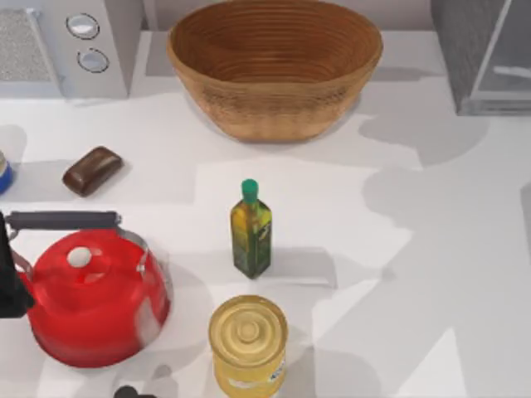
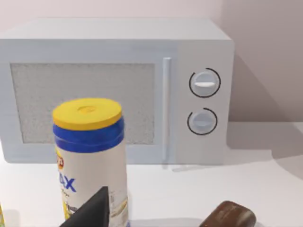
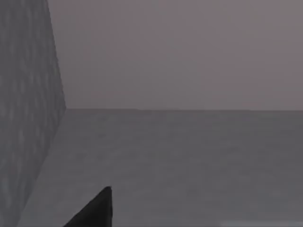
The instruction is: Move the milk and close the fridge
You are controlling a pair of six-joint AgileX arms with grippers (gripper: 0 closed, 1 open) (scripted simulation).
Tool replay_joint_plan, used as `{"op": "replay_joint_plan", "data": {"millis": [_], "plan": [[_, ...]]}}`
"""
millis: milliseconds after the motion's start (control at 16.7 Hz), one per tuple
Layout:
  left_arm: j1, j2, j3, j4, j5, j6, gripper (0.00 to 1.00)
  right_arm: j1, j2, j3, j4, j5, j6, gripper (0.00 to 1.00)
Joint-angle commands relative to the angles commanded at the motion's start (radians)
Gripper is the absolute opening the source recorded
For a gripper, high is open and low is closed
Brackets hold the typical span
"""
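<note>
Top view showed the fridge (image 1: 485,54) at the tabletop's (image 1: 431,274) far right corner, its pale door panel apparently swung out, so closing looked undone. Milk could not be found among the olive oil bottle (image 1: 251,230), yellow can (image 1: 247,342) and red kettle (image 1: 93,298). Whether either arm's jaws were spread or pressed together, I could not tell.

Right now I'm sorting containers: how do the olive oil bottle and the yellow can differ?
The olive oil bottle is slim and green-capped; the yellow can is wider, round, with a flat lid. The bottle stands mid-table, the can nearer the top view's bottom edge. Both stand upright.
</note>
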Motion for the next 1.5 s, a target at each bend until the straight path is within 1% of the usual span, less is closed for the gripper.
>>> {"op": "replay_joint_plan", "data": {"millis": [120, 300, 780, 1020, 1260, 1500], "plan": [[0.000, 0.000, 0.000, 0.000, 0.000, 0.000, 1.00, 0.014, -0.137, -0.077, -0.042, 0.009, 0.004, 1.00], [0.000, 0.000, 0.000, 0.000, 0.000, 0.000, 1.00, 0.039, -0.415, -0.227, -0.123, 0.028, 0.009, 1.00], [0.000, 0.000, 0.000, 0.000, 0.000, 0.000, 1.00, 0.117, -1.339, -0.726, -0.396, 0.098, 0.018, 1.00], [0.000, 0.000, 0.000, 0.000, 0.000, 0.000, 1.00, 0.150, -1.735, -0.964, -0.527, 0.135, 0.019, 1.00], [0.000, 0.000, 0.000, 0.000, 0.000, 0.000, 1.00, 0.173, -1.980, -1.140, -0.625, 0.164, 0.018, 1.00], [0.000, 0.000, 0.000, 0.000, 0.000, 0.000, 1.00, 0.181, -2.056, -1.203, -0.660, 0.174, 0.018, 1.00]]}}
